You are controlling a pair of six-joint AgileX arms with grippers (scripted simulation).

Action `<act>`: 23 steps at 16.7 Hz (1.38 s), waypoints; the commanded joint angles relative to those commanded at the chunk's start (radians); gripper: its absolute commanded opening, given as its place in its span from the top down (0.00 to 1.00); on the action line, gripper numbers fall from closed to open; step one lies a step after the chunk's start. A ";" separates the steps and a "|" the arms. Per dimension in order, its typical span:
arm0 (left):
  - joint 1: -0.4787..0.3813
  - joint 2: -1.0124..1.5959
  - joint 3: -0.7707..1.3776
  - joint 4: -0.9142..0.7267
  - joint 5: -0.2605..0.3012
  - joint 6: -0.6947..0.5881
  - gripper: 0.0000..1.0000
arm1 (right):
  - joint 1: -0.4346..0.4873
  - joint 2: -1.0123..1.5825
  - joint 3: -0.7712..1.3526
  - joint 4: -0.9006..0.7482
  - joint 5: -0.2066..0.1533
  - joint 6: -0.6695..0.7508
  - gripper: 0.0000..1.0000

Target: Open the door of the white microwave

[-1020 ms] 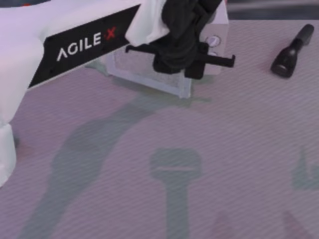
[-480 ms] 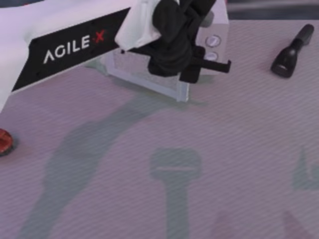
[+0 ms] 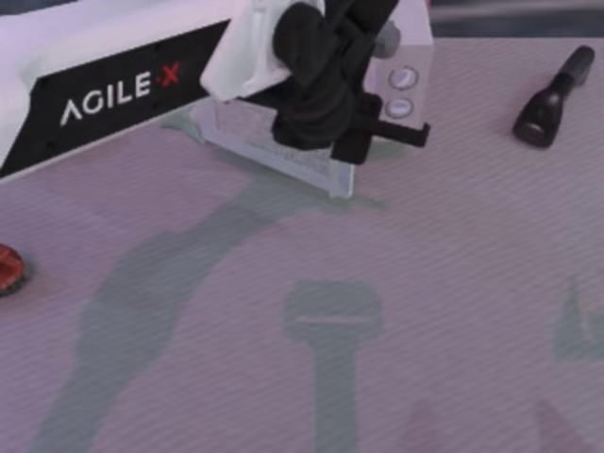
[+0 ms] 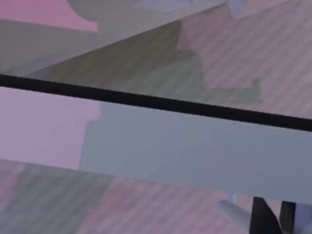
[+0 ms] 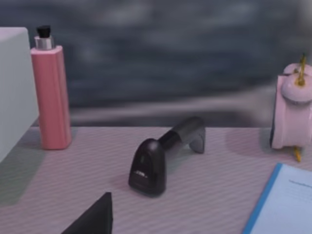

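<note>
A table [image 3: 453, 311] with a woven, pinkish-grey surface is seen from above. At its far edge, a little left of centre, stands the white microwave [image 3: 415, 47], largely covered by the left arm [image 3: 113, 85]. Two round silver knobs [image 3: 402, 92] are visible on its front, one above the other. The door [image 3: 283, 156], a white panel with a speckled grey mesh window, is swung partly out from the front, its free edge angled toward the table's near side.

The left arm reaches in from the left; on its black side panel the white lettering "AGILE" followed by a red "X" can be read. Its black left gripper [image 3: 354, 137] is held at the door's free edge, just beside the knobs. Whether its jaws are wide, narrow or closed on the door cannot be told. In the left wrist view, a pale panel with a dark edge is seen close up.

A black handheld scanner [image 3: 552, 94] lies at the far right. A red object [image 3: 8, 269] is cut off at the left edge.

In the right wrist view, the scanner, a pink bottle [image 5: 50, 92] with a black cap, a pink-and-white object [image 5: 292, 112] and a blue-edged sheet [image 5: 282, 204] with unreadable print are shown. The right gripper is not seen from above.
</note>
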 joint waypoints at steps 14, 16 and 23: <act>0.000 0.000 0.000 0.000 0.000 0.000 1.00 | 0.000 0.000 0.000 0.000 0.000 0.000 0.00; 0.000 0.000 0.000 0.000 0.000 0.000 1.00 | 0.000 0.000 0.000 0.000 0.000 0.000 0.00; -0.003 -0.004 -0.017 0.004 0.012 0.008 1.00 | 0.000 0.000 0.000 0.000 0.000 0.000 0.00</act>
